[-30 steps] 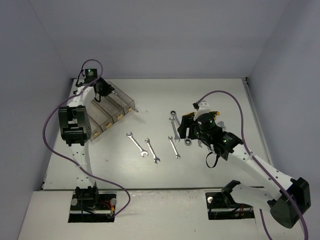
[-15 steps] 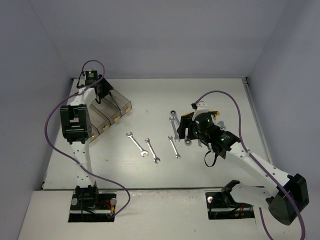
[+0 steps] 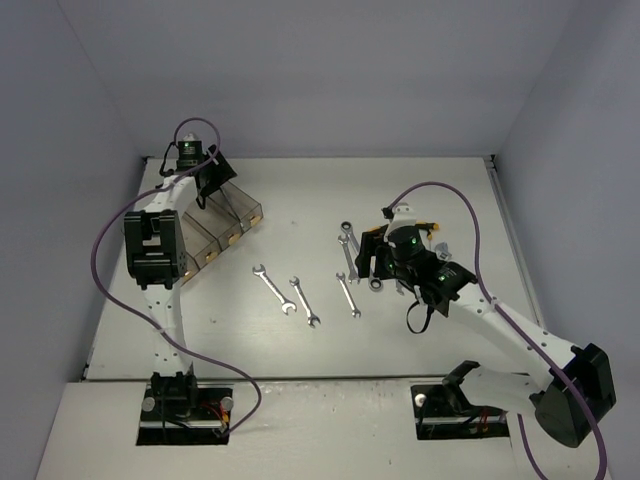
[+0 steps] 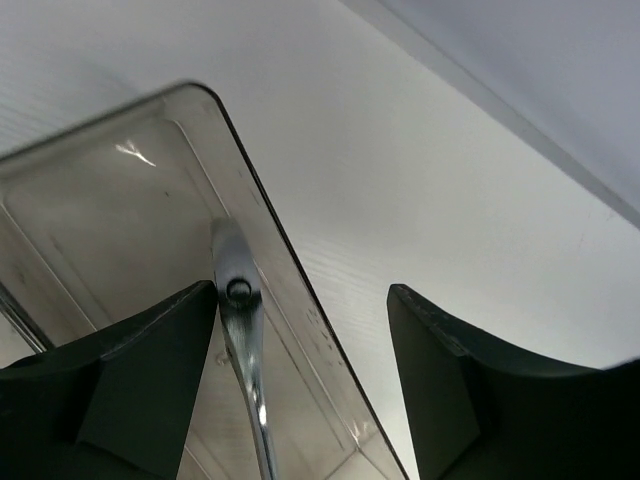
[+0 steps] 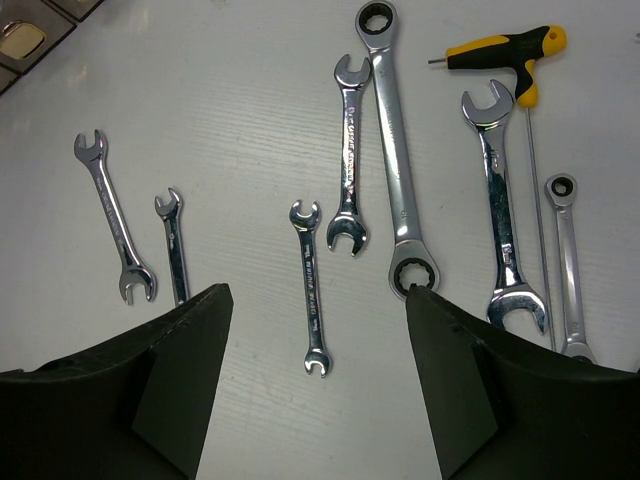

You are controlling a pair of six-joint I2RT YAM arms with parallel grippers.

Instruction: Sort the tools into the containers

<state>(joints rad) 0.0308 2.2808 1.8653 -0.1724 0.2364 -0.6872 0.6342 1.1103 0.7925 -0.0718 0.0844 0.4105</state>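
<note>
The containers [image 3: 230, 215] are a row of clear smoky bins at the back left. My left gripper [image 3: 212, 178] hangs over the far end bin [image 4: 150, 200], open. A chrome tool [image 4: 242, 330] lies inside that bin, close to my left finger [image 4: 150, 380] and free of the jaws. My right gripper [image 3: 372, 262] hovers open above the wrenches at mid table. In the right wrist view a small open-end wrench [image 5: 311, 290] lies between its fingers, below them. A combination wrench [image 5: 347, 150] and a long ratcheting wrench [image 5: 395, 150] lie just beyond.
Two small wrenches [image 3: 272, 288] [image 3: 304, 300] lie left of the right gripper. To its right are a large wrench [image 5: 503, 220], a thin ratchet wrench [image 5: 567, 260] and a yellow-and-black T-handle hex key [image 5: 505, 55]. Walls enclose the table on three sides.
My left gripper opened and let go of the chrome tool, which no longer sticks out past the bin's end. The right arm has barely shifted.
</note>
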